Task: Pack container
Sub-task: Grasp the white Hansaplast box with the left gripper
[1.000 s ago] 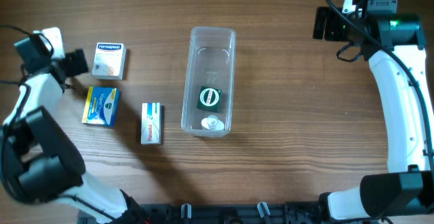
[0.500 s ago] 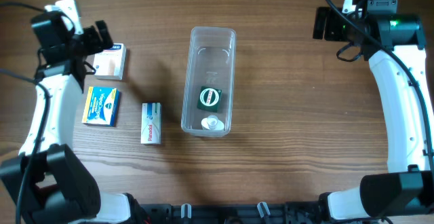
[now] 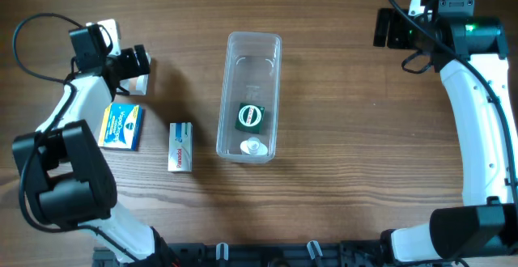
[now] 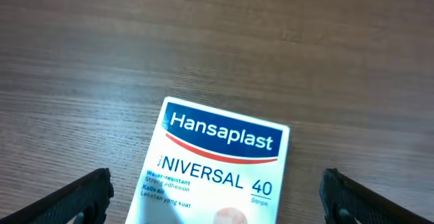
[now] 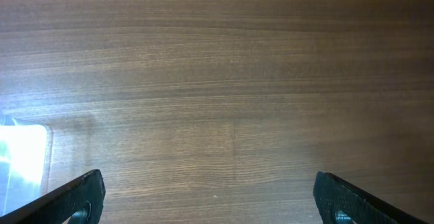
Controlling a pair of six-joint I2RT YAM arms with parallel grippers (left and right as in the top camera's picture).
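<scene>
Across the whole scene runs a brown wood-grain bench (image 3: 340, 137), and everything else lies on it or hangs above it. Along its right edge we see the white right arm (image 3: 477, 113) reaching to the far right corner. The right claw (image 3: 388, 28) hangs there over bare wood, and its wrist view shows the jaws spread wide with nothing between them. On the other side, the white left arm (image 3: 69, 113) bends toward the far left. The left claw (image 3: 139, 59) sits above a white and blue cardboard box printed "Hansaplast Universal" (image 4: 220, 163). From the left wrist we see both fingertips wide apart, one on each side of the box, with bare wood between each tip and the box, so this claw is open and grips nothing.

Near the middle of the bench stands the long, narrow, clear plastic container (image 3: 255, 69), its length running from far to near, well apart from both claws. To its left lie two more boxes. A blue and yellow flat box (image 3: 121, 127) sits just nearer than the Hansaplast box, and a slim white box with a red label (image 3: 181, 146) lies between the blue one and the container, touching neither.

Inside the container's near half we see a dark green square box (image 3: 250, 116). Nearer again is a small, pale round piece (image 3: 253, 147) that we cannot make out.
</scene>
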